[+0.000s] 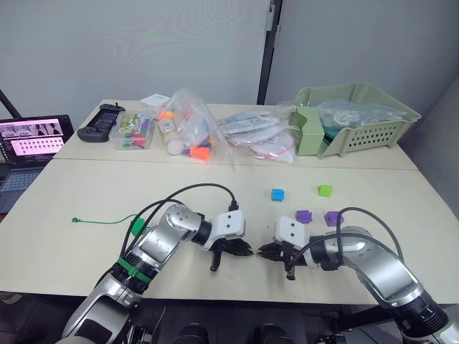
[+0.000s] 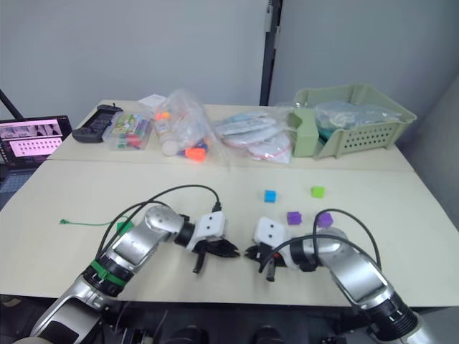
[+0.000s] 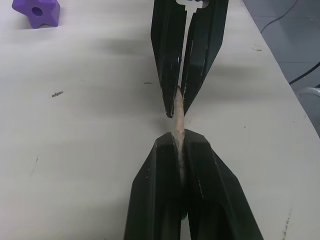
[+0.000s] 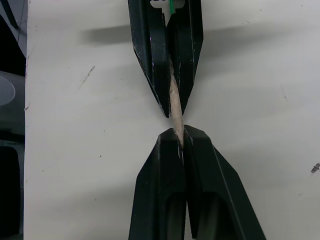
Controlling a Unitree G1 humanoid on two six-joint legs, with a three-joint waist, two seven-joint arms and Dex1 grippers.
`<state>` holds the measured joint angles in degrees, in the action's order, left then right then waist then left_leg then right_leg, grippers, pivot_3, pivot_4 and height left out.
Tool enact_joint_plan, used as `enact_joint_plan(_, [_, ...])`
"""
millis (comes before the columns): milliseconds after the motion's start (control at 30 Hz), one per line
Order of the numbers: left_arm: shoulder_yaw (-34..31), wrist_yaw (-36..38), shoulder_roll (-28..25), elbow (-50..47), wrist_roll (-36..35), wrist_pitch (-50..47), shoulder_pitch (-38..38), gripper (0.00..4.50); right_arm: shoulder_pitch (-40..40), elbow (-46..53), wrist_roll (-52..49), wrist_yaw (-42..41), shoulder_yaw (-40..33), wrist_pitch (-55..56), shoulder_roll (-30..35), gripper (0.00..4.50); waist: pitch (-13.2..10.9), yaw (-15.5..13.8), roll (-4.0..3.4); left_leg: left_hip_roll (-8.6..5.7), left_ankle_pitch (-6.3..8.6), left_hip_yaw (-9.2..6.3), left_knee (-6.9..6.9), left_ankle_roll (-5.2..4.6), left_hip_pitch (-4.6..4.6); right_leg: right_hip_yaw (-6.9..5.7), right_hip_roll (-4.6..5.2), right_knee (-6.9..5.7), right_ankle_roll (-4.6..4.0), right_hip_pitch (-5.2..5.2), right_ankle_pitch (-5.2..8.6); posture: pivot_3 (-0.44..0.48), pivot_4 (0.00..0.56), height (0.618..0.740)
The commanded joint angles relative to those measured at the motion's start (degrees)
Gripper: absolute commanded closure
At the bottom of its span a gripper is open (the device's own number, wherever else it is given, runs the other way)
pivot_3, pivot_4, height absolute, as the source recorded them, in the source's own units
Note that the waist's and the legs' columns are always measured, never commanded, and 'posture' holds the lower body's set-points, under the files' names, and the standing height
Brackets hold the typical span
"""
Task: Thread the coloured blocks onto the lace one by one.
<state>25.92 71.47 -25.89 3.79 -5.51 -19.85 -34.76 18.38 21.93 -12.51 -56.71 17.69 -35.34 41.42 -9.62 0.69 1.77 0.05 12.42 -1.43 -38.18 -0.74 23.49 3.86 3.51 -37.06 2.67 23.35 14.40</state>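
My left gripper (image 1: 247, 250) and right gripper (image 1: 263, 250) meet tip to tip just above the table's front middle. Both are shut on the lace's stiff pale tip (image 3: 178, 112), which bridges the small gap between them (image 4: 173, 105). The green lace (image 1: 100, 221) trails left across the table to its knotted end. A darker green block (image 1: 136, 226) sits beside my left forearm, partly hidden. Loose on the table behind the grippers are a blue block (image 1: 277, 194), a light green block (image 1: 325, 190) and two purple blocks (image 1: 304, 216) (image 1: 333, 218).
Along the far edge of the table lie a game controller (image 1: 100, 122), a clear box of markers (image 1: 133, 132), plastic bags of toys (image 1: 188, 132) and a green basket (image 1: 358, 115). A laptop (image 1: 32, 143) stands off the table's left side. The front edge is close below the grippers.
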Motion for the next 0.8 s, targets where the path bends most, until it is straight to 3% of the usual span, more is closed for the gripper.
enact_joint_plan(33, [-1.78, -0.76, -0.4, -1.01, -0.64, -0.06, -0.56, 4.48, -0.41, 2.1, -0.83, -0.82, -0.23, -0.25, 0.76, 4.5, 0.0, 0.0, 0.0, 0.0, 0.0, 0.0, 0.0, 0.0, 0.0, 0.0, 0.0, 0.0, 0.0, 0.0, 0.0, 0.0, 0.15, 0.74])
enact_joint_plan(100, [-1.71, -0.83, -0.42, -1.13, -0.62, -0.36, -0.7, 4.48, -0.97, 2.75, -1.53, -0.42, -0.78, -1.19, 0.58, 4.5, 0.0, -0.01, 0.0, 0.0, 0.0, 0.0, 0.0, 0.0, 0.0, 0.0, 0.0, 0.0, 0.0, 0.0, 0.0, 0.0, 0.15, 0.74])
enact_joint_plan(267, [-1.62, -0.55, -1.08, -1.77, -0.82, -0.78, -0.71, 4.5, -5.67, 6.28, -3.89, 3.93, -7.2, -4.5, 0.21, 2.91, 0.0, -0.01, 0.0, 0.0, 0.0, -0.04, 0.0, 0.0, 0.01, 0.0, 0.0, 0.0, 0.0, -0.01, 0.0, 0.0, 0.15, 0.74])
enact_joint_plan(300, [-1.65, -0.51, -1.34, -2.05, -0.93, -0.88, -0.58, 4.5, -7.86, 7.61, -4.67, 5.23, -9.93, -5.53, 0.41, 2.76, 0.0, -0.06, 0.0, 0.0, 0.0, -0.04, 0.0, 0.0, 0.01, 0.0, 0.0, 0.0, 0.0, -0.01, 0.0, 0.0, 0.15, 0.74])
enact_joint_plan(467, [-1.65, -0.12, -2.54, -2.93, -1.3, -1.07, -0.06, 4.5, -19.67, 15.51, -8.93, 11.66, -23.16, -10.84, -1.5, 0.9, 0.0, -0.45, 0.0, -0.02, 0.0, -0.08, 0.0, 0.0, 0.02, 0.0, 0.03, 0.03, 0.01, -0.05, 0.0, 0.0, 0.15, 0.74])
enact_joint_plan(600, [-1.75, 0.04, -3.19, -3.45, -1.56, -1.37, 0.27, 4.5, -28.96, 22.78, -10.02, 23.65, -33.3, -13.77, -11.8, 0.9, 0.01, -0.37, -0.02, 0.02, 0.0, -0.09, 0.01, 0.0, -0.01, 0.01, 0.0, 0.03, 0.01, -0.07, 0.01, 0.0, 0.15, 0.74])
enact_joint_plan(700, [-1.76, 0.15, -3.4, -4.22, -1.81, -2.01, 0.56, 4.5, -34.26, 25.39, -3.34, 36.55, -34.43, -12.31, -21.04, 0.9, 0.04, -0.3, -0.05, 0.06, 0.0, -0.11, 0.01, 0.0, -0.02, 0.01, -0.02, 0.01, 0.02, -0.08, 0.02, 0.0, 0.15, 0.74])
enact_joint_plan(800, [-1.63, 0.06, -3.36, -4.58, -2.12, -2.5, 0.46, 4.5, -32.92, 23.7, 0.44, 43.71, -33.06, -9.32, -26.17, 0.9, 0.05, 0.0, -0.09, 0.04, 0.0, -0.08, 0.04, 0.01, -0.06, 0.13, 0.04, 0.04, 0.03, -0.06, 0.02, 0.0, 0.15, 0.74])
